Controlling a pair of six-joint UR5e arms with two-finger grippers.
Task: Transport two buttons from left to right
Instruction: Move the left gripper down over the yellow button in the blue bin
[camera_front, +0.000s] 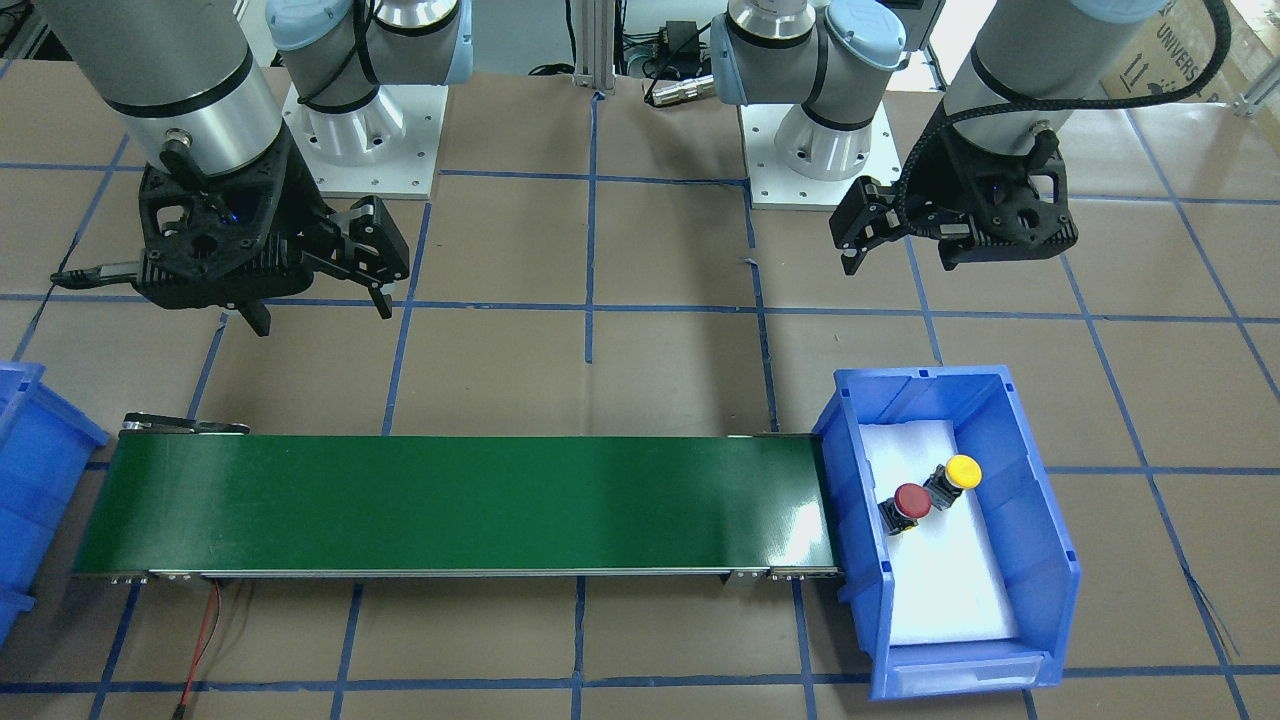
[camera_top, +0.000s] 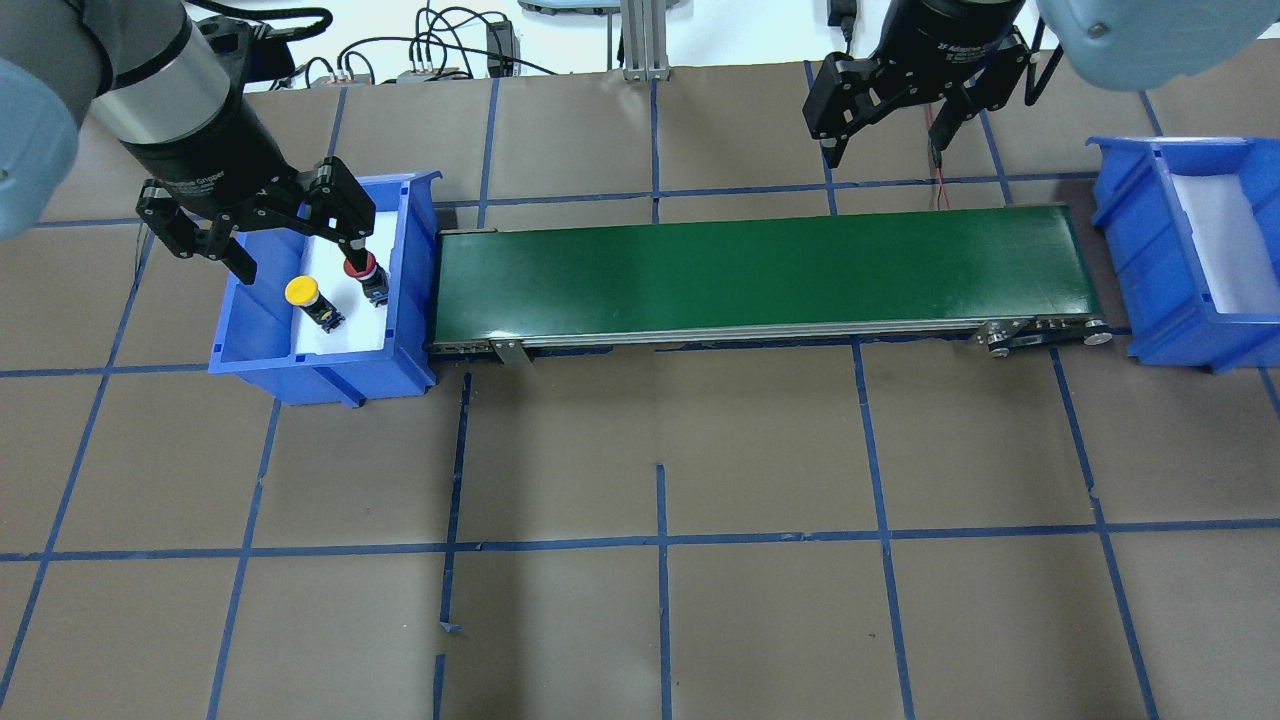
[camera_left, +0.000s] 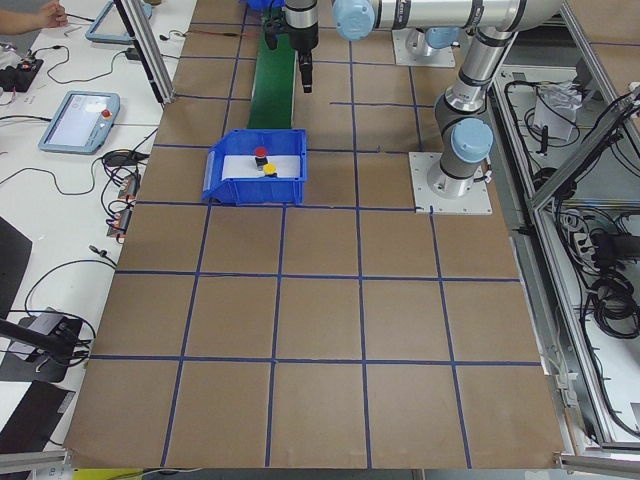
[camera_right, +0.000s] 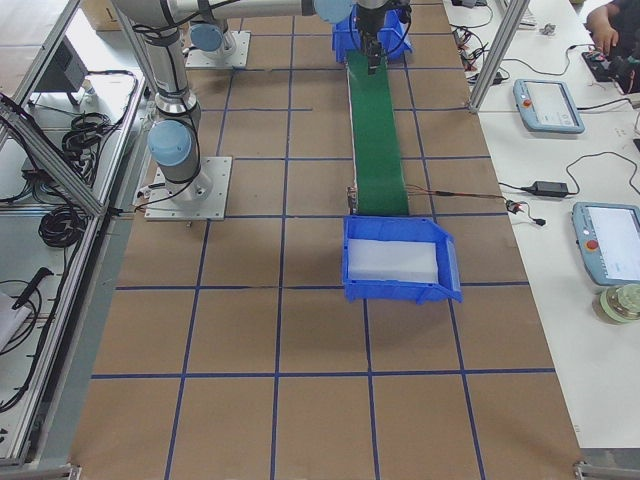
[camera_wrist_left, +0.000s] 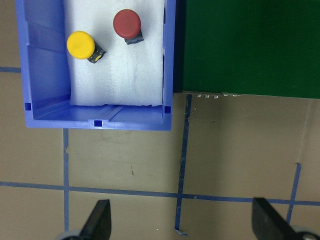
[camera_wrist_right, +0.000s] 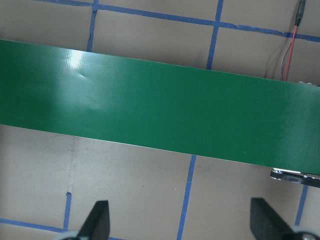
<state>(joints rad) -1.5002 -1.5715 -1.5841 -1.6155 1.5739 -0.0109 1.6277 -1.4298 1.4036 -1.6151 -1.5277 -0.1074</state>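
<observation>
Two buttons lie on white foam inside the left blue bin (camera_front: 1035, 520): a yellow-capped button (camera_front: 963, 471) and a red-capped button (camera_front: 911, 500), close together. The wrist view shows the yellow button (camera_wrist_left: 80, 44) and the red button (camera_wrist_left: 126, 23) well ahead of the fingers. My left gripper (camera_top: 300, 265) hangs open high above the table on the robot's side of that bin, holding nothing. My right gripper (camera_top: 885, 150) is open and empty, up over the table beside the belt's right part.
A green conveyor belt (camera_top: 760, 270) runs between the left bin (camera_top: 250, 335) and a second blue bin (camera_top: 1140, 250) with white foam at the right end. A red and black cable (camera_front: 205, 640) trails from the belt's right end. Brown paper with blue tape lines covers the table.
</observation>
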